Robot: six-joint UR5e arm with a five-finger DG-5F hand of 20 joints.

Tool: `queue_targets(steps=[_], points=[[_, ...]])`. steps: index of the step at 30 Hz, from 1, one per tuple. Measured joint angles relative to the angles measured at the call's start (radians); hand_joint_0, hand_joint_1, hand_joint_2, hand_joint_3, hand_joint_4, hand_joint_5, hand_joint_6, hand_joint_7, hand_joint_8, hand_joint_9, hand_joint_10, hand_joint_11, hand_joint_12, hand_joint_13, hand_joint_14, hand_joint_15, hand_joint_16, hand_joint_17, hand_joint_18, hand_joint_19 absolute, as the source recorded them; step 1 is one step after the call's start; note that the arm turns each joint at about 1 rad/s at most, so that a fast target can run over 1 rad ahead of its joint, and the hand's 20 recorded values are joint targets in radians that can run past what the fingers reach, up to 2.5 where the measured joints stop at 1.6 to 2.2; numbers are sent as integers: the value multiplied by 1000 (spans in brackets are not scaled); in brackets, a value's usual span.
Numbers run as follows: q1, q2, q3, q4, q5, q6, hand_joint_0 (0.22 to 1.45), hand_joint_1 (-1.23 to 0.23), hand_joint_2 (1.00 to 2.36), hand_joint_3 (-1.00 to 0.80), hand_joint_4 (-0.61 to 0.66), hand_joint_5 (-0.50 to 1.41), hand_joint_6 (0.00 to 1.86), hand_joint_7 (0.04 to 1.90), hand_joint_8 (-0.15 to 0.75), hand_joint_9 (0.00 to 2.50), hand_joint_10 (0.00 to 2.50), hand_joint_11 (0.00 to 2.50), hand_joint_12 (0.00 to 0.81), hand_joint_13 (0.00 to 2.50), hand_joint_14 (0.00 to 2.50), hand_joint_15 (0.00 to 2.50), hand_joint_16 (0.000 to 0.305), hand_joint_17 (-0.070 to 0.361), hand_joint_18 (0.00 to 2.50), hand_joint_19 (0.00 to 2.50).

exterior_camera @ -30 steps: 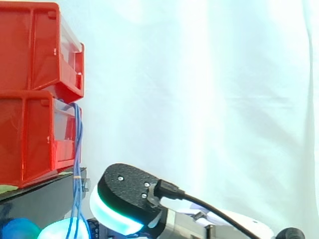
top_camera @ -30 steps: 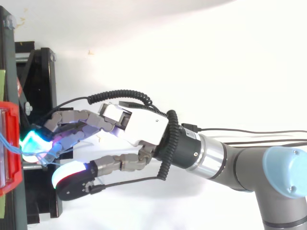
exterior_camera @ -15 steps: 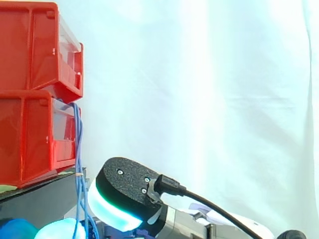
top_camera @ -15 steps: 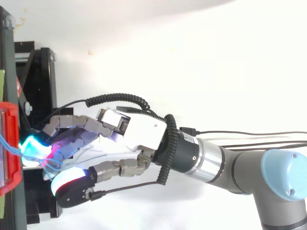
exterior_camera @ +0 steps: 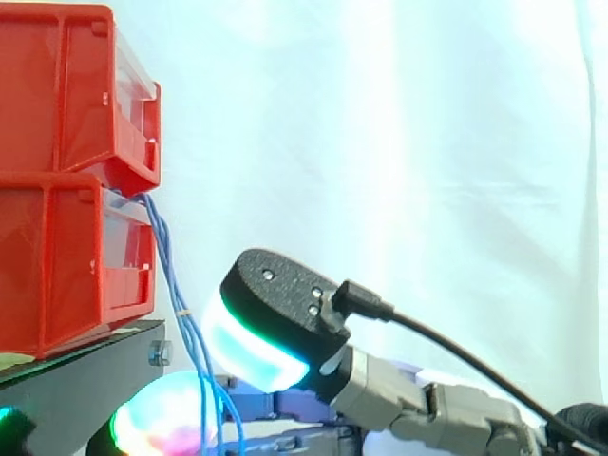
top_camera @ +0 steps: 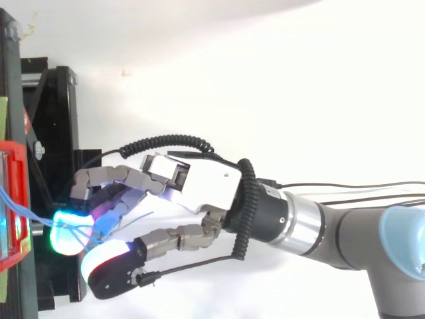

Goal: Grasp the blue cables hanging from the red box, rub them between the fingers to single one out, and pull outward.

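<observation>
Thin blue cables (exterior_camera: 172,277) hang from the front of the lower red bin (exterior_camera: 66,256) and slant down to the right, away from the bin. From above, the cables (top_camera: 26,208) run from the red bin (top_camera: 13,199) to the glowing green-cyan fingertips (top_camera: 66,234). My hand (top_camera: 202,189) reaches in from the right, its fingers curled and pinching the cables in front of the bin. The thumb (exterior_camera: 275,313), a black pad glowing white and green, stands a little to the right of the cables. A multicoloured glowing fingertip (exterior_camera: 161,420) shows low beside the cables.
A second red bin (exterior_camera: 57,85) is stacked on the lower one. Both rest on a black stand (exterior_camera: 81,375) at the left, before a white curtain (exterior_camera: 399,171). In the top view the stand (top_camera: 53,106) fills the left edge, with a white surface to its right.
The hand has drawn back to the right, away from the bins, and risen in the side view. The cables, which hung nearly straight down, now slant outward with it.
</observation>
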Motion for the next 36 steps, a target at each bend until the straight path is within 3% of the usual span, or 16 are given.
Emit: queue_targets(steps=[7, 20, 26, 36], points=[[0, 56, -51, -2, 1, -13, 612, -638, 1009, -401, 200, -84, 562, 1212, 236, 1114, 21, 677, 320, 927, 24, 575, 39, 87, 643, 478], [0, 88, -58, -6, 1, -32, 615, -662, 1006, -422, 202, -85, 593, 1176, 234, 1131, 19, 707, 321, 975, 26, 641, 39, 88, 673, 500], [-1, 95, -44, -22, 4, -54, 613, -664, 1006, -427, 207, -77, 613, 1162, 233, 1136, 19, 710, 323, 975, 26, 635, 39, 87, 681, 509], [-9, 95, 3, -147, 3, -49, 598, -663, 1014, -309, 150, -132, 829, 1046, 256, 1106, 23, 753, 332, 971, 24, 645, 40, 91, 715, 542]])
